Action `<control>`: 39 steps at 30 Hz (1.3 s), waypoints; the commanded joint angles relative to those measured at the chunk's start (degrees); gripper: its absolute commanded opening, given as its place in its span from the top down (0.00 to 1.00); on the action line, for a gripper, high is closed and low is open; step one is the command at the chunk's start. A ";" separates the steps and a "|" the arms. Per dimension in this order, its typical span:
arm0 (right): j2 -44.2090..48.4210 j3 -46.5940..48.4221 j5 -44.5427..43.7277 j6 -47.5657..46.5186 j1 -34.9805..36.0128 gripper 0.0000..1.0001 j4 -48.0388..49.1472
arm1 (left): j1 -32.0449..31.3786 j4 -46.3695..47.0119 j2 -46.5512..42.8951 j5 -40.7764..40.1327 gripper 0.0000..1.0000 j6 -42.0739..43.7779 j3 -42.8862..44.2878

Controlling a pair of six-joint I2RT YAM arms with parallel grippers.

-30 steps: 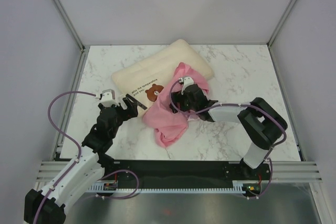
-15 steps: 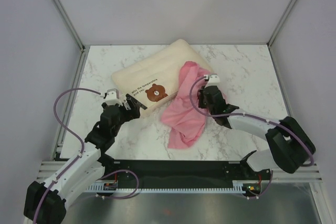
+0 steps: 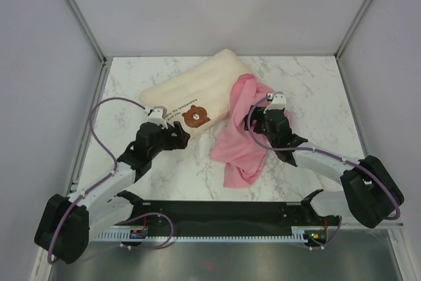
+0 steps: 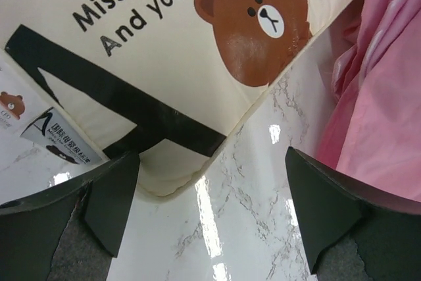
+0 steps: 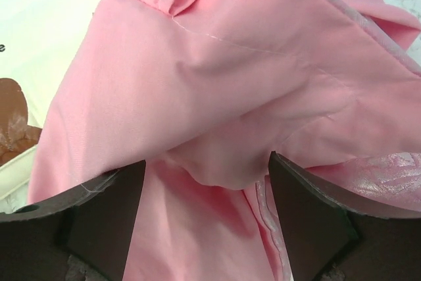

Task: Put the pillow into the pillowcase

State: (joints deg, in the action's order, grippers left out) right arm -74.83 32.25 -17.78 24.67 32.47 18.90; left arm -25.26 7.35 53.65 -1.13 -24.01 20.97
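Note:
The cream pillow (image 3: 197, 93) lies at the back centre, with its bear face (image 3: 193, 116) and dark text showing. The pink pillowcase (image 3: 240, 139) lies crumpled to its right, and its top edge overlaps the pillow's right end. My left gripper (image 3: 179, 137) is open at the pillow's near corner. In the left wrist view the corner (image 4: 164, 176) sits between the fingers (image 4: 112, 202), close to the left one. My right gripper (image 3: 253, 123) is open over the pillowcase. A pink fold (image 5: 217, 162) lies between its fingers (image 5: 309, 222).
The marble table (image 3: 309, 83) is fenced by metal posts and grey walls on three sides. A white label (image 4: 59, 139) hangs at the pillow's near edge. The black rail with the arm bases runs along the near edge (image 3: 223, 212).
The right gripper moved to the right and the pillowcase shifted with it. The left gripper moved to the right, to the pillow's near corner.

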 commanded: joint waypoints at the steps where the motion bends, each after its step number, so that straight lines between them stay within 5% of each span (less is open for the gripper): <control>1: 1.17 -0.96 0.91 0.30 0.05 0.16 3.69 | -0.23 1.28 6.97 1.32 0.00 2.56 4.33; 5: 1.96 -1.49 0.03 0.03 0.05 0.16 3.78 | -0.84 -1.22 13.76 -1.61 0.12 2.47 10.14; 11: 2.23 -1.05 -0.24 0.30 0.05 0.15 2.99 | -12.77 -2.15 12.79 -7.47 0.11 6.78 11.19; 15: 1.96 -0.70 -1.55 0.65 0.05 0.14 2.46 | -21.40 -14.50 15.34 -33.49 0.06 3.20 17.69; 17: 3.54 -1.75 -2.95 0.73 0.05 0.14 2.99 | -22.55 -17.63 14.82 -37.71 0.01 0.90 21.03; 21: 6.88 -3.59 -6.55 0.82 0.14 0.13 3.52 | -22.56 -21.66 16.13 -36.66 0.00 3.88 28.05; 26: 9.08 -5.18 -8.06 0.74 0.05 0.12 4.22 | -22.64 -33.89 31.38 -35.79 0.00 11.95 46.94; 34: 10.84 -6.94 -8.15 0.74 -0.12 0.12 5.89 | -22.65 -34.51 48.72 -26.30 0.00 22.41 63.02; 39: 11.89 -8.08 -8.59 0.56 -0.04 0.11 6.85 | -19.84 -46.09 68.91 -30.16 0.01 20.32 78.85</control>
State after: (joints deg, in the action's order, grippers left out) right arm -64.49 24.95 -24.67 24.86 32.47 22.76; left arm -46.94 -30.55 114.24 -29.91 -6.66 93.06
